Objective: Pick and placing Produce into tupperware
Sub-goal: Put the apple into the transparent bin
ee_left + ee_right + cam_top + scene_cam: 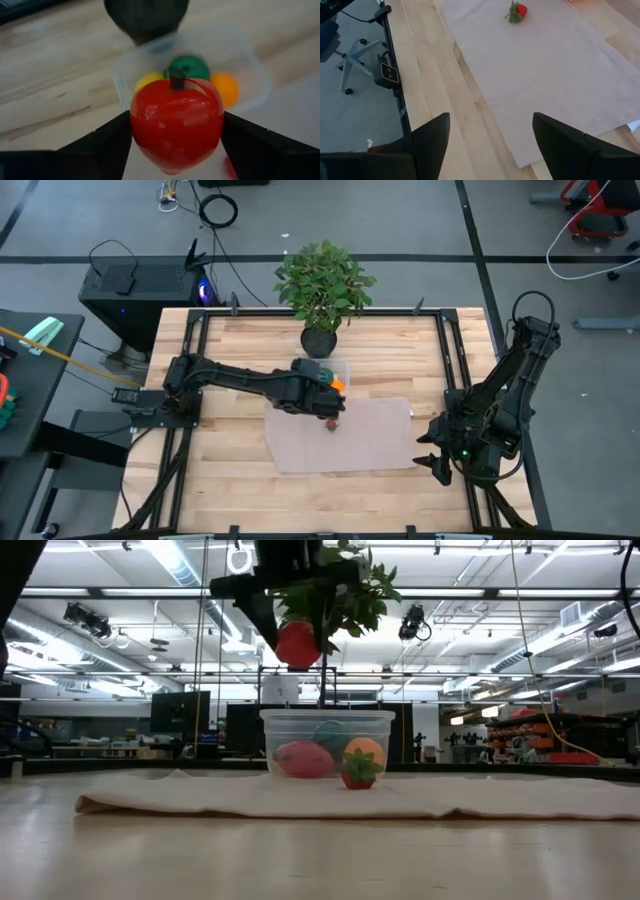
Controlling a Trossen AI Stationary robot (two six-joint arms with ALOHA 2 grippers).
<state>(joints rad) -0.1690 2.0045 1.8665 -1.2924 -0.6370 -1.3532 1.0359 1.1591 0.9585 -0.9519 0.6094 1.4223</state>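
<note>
- The left gripper point(176, 145) is clamped on a glossy red toy apple with a dark stem point(176, 124), held in the air above and just short of the small clear rectangular plastic container point(327, 743).
- The container sits just beyond the flat translucent mat point(345, 435), just in front of the leafy potted plant point(322, 288). It already holds a yellow piece point(149, 80), a dark green one point(188, 66) and an orange one point(225, 88).
- To do this well, carry the apple fully over the rim before lowering and letting go, aiming for the free corner so it does not bounce off the others.
- A small red strawberry with a green top point(517, 11) lies on the mat beside the container, not yet picked.
- The right gripper point(490, 145) waits at the table's right edge, fingers spread and empty.
- The container's outline is smeared in the left wrist view, so how much room is left inside is probably tight but hard to judge.
</note>
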